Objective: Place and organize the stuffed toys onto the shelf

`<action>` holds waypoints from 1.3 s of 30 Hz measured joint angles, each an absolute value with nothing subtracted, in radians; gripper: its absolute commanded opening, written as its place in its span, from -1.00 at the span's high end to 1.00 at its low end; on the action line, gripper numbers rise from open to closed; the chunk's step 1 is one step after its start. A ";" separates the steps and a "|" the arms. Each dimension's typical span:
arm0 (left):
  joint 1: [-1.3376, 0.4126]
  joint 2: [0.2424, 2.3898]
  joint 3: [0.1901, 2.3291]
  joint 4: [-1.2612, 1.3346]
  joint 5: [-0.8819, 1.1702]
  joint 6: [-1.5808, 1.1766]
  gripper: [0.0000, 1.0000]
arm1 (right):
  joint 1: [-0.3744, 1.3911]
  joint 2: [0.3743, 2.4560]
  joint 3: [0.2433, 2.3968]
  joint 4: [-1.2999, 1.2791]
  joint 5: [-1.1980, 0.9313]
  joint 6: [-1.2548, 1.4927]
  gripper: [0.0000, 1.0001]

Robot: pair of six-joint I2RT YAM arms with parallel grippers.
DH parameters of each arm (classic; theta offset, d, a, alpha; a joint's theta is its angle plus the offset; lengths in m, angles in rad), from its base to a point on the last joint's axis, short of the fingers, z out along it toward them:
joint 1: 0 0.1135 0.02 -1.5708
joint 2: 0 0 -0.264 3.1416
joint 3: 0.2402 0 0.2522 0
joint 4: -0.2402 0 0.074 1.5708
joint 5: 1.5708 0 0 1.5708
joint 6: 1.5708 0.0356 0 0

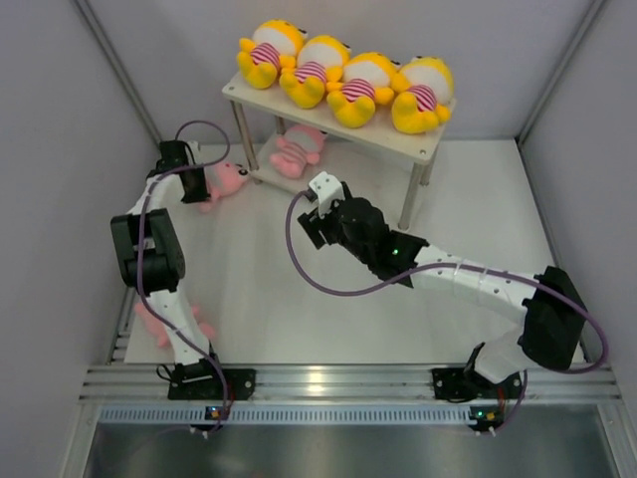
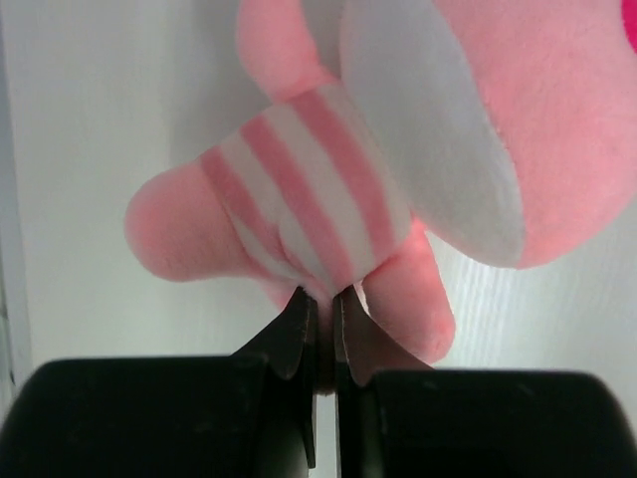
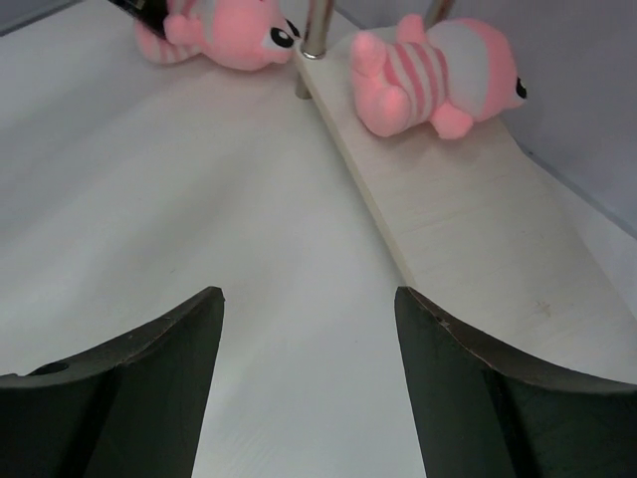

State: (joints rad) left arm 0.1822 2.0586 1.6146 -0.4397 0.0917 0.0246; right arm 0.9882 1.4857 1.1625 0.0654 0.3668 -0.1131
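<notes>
Left gripper (image 2: 318, 299) is clenched on a pink toy (image 2: 299, 199). Four yellow toys (image 1: 358, 85) and a second pink toy (image 1: 299, 151) are shelved; two are left unplaced.

A white tabletop (image 1: 299, 309) lies inside a booth of plain grey walls (image 1: 50, 149). Thin metal struts (image 1: 119, 75) slant up at its back corners. A ribbed aluminium rail (image 1: 328, 381) spans the near edge, with a perforated strip (image 1: 348, 413) just below it.
</notes>
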 measured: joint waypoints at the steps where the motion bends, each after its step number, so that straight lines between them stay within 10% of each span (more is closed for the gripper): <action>1: 0.182 2.022 1.577 -0.440 0.096 0.011 1.00 | 0.989 1.476 1.152 0.066 0.329 -0.121 -0.40; 20: 0.144 1.180 1.156 -0.757 0.273 -0.097 1.00 | 1.109 1.619 1.228 0.252 -0.043 -0.146 -0.40; 39: 0.072 1.042 1.135 -0.828 0.403 -0.079 1.00 | 1.197 1.869 1.467 0.307 0.113 -0.243 -0.33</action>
State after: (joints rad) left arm 0.0723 1.0424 1.1347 -0.8276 0.4034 -0.0792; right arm 1.1969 1.8690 1.4670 0.3073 0.1127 -0.2432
